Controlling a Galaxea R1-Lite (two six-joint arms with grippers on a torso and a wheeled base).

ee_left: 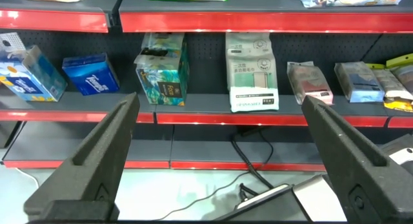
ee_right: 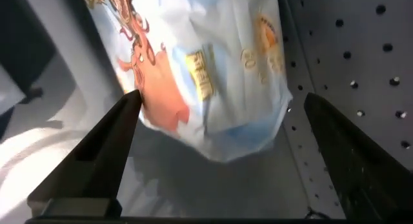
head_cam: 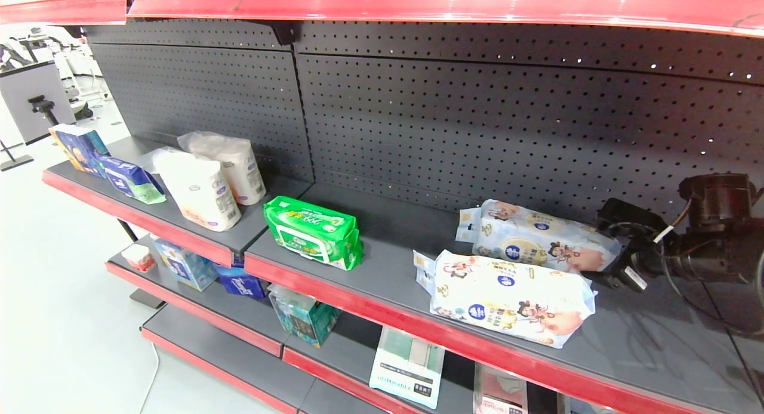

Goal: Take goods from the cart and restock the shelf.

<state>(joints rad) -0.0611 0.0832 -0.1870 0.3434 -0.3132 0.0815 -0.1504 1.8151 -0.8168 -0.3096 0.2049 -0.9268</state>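
2 packs (head_cam: 513,297) right of wipes (head_cam: 313,232), long axes along shelf (head_cam: 388,265); right gripper (ee_right: 219,101) wide open astride end of rear pack (head_cam: 540,238), left gripper (ee_left: 219,104) wide open, empty

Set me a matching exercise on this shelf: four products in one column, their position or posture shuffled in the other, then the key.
Products
1. green wipes pack
2. white paper roll packs
3. teal box
4. rear cartoon-print pack

Positions
A. on the shelf one level lower
B. lying at the back, by the pegboard panel
C. standing upright on the left shelf section
D. lying flat near the red front edge

Pairs: 1-D, 2-C, 3-A, 4-B
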